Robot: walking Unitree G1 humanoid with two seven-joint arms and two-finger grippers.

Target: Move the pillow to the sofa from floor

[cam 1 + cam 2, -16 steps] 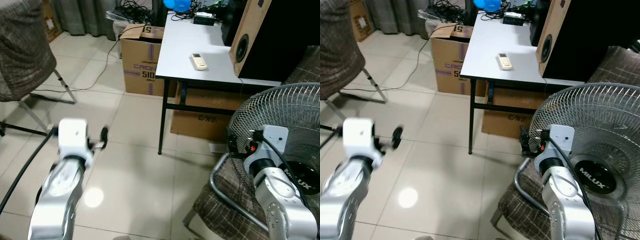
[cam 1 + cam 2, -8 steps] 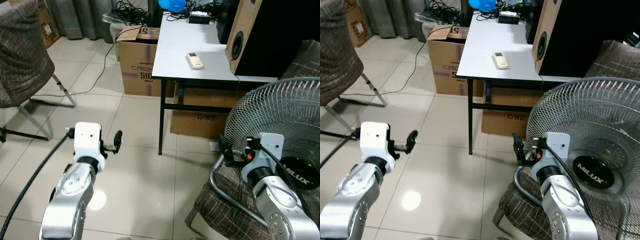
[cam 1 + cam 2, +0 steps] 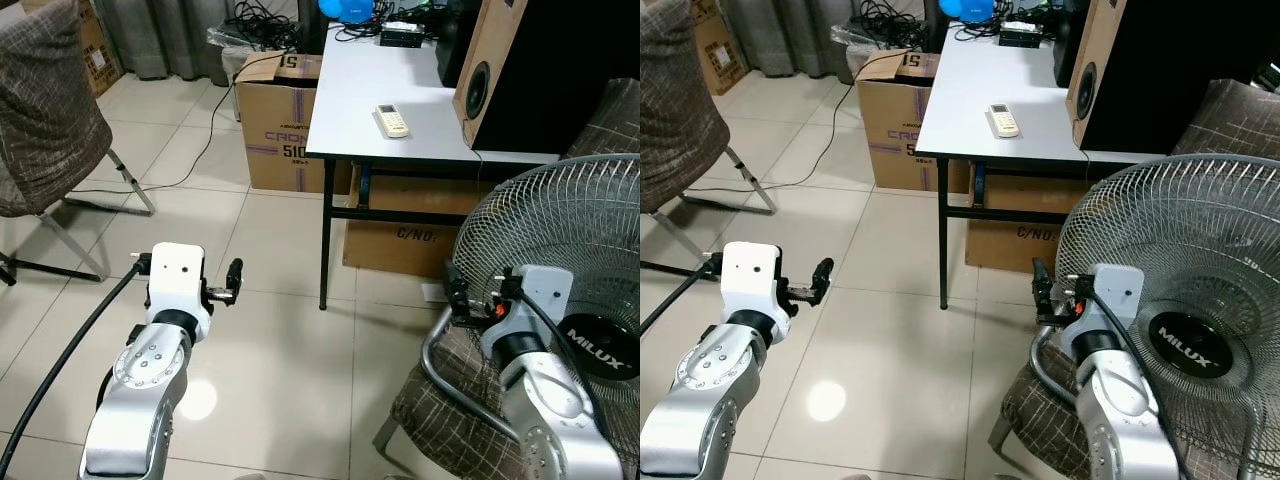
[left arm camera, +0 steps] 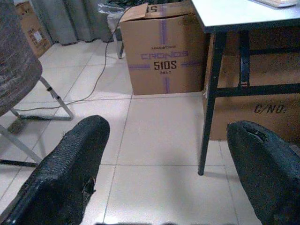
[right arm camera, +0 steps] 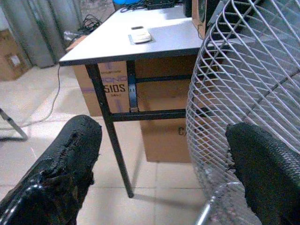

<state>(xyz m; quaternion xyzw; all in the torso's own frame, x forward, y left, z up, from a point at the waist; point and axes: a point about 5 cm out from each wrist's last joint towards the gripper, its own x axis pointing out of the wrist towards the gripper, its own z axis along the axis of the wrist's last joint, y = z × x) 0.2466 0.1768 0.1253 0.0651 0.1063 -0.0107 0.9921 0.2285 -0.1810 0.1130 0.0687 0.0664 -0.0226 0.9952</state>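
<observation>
Left eye view: your camera has steadied over the last half second, facing the white tabletop (image 3: 370, 100) and round wire fan (image 3: 560, 260); left gripper (image 3: 233, 281) and right gripper (image 3: 455, 300) hang wide, empty. No pillow or sofa yet—keep searching.

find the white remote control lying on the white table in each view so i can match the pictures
Left eye view: white remote control at upper centre, on the white table.
Right eye view: upper centre, slightly further left.
Left wrist view: a pale edge at the top right corner may be it; cannot tell.
Right wrist view: top centre.
Shared landmark: brown cardboard box printed 510S beside the table.
</observation>
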